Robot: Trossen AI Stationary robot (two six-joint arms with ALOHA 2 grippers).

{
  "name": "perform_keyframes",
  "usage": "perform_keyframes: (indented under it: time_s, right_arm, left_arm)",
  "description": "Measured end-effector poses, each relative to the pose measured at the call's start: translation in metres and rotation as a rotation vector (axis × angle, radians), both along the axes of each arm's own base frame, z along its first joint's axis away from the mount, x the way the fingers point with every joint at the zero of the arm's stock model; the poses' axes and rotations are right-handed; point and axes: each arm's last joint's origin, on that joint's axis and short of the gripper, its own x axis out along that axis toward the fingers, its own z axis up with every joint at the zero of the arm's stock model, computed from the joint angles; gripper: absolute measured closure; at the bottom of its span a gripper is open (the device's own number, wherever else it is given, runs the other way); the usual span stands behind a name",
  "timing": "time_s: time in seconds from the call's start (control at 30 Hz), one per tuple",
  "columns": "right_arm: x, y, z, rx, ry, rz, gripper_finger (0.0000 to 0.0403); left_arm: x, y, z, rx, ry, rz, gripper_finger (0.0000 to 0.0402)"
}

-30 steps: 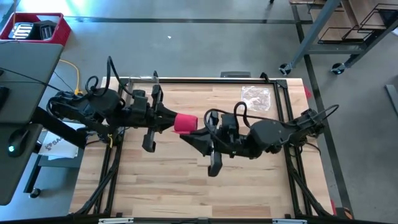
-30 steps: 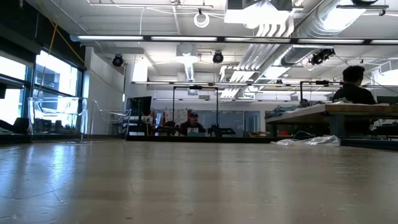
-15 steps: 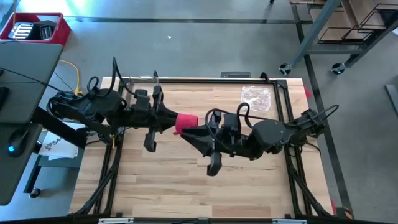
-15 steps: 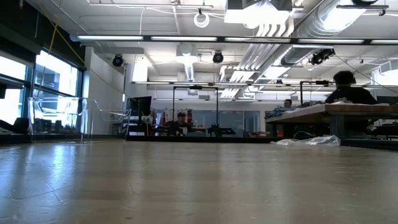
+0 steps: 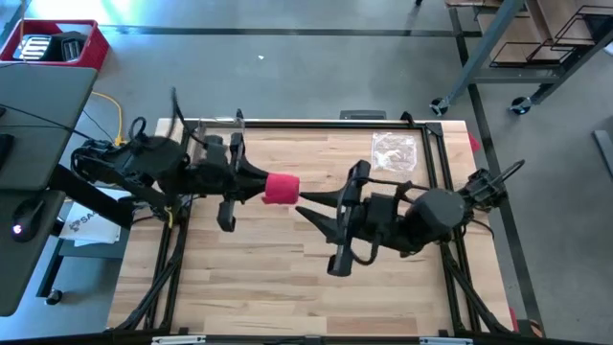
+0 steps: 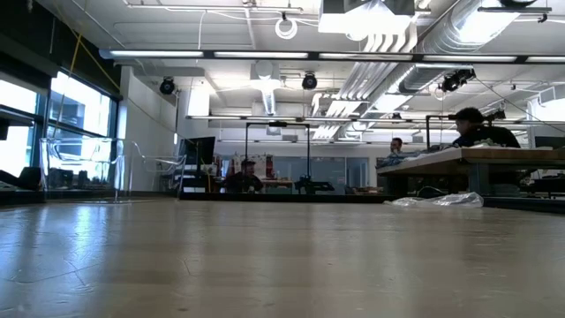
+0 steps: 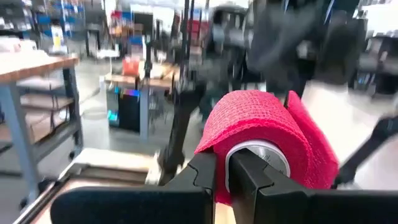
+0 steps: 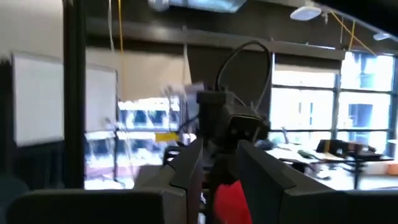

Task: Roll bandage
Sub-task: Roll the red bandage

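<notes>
Bandage: we see the bandage (image 5: 281,188) wound into a thick red cylinder, held up off the surface (image 5: 259,278) between the two arms; nothing of it shows in the low view.
Left pincer: our left pincer (image 7: 222,176) is clamped on the rim of the roll's pale core, the red wraps bulging around it.
Right pincer: our right pincer (image 5: 308,201) sits just beside the roll's far end; its fingers stand apart, and we cannot tell whether they touch the fabric.
Done: we judge most of the winding finished, since no long strip trails on the surface.
Left: a loose flap lifts off the roll's side in the left wrist view, so we think the tail wants pressing down.
Elsewhere: a clear plastic bag (image 5: 394,150) lies well apart.
</notes>
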Motion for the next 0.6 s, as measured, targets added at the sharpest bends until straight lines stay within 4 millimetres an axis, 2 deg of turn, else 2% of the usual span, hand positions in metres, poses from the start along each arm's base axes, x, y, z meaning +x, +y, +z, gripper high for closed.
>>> perform_keyframes:
  time_s: [0.13,0.37,0.47,0.6]
  right_arm:
    - [0.003,-0.002,-0.011,-0.035,0.118,-0.038,0.03]
    - [0.016,-0.021,-0.048,0.033,0.424,-0.014,0.025]
    - [0.018,-0.026,-0.053,0.009,0.478,0.013,0.0238]
    - [0.022,-0.027,-0.057,-0.111,0.518,0.003,0.0246]
  left_arm:
    - [-0.001,0.001,-0.014,0.032,0.135,0.035,0.0387]
    - [-0.005,0.005,-0.033,0.099,0.332,0.056,0.0387]
    - [-0.006,0.005,-0.036,0.09,0.361,0.062,0.0387]
    - [-0.005,0.005,-0.037,0.092,0.369,0.062,0.0387]
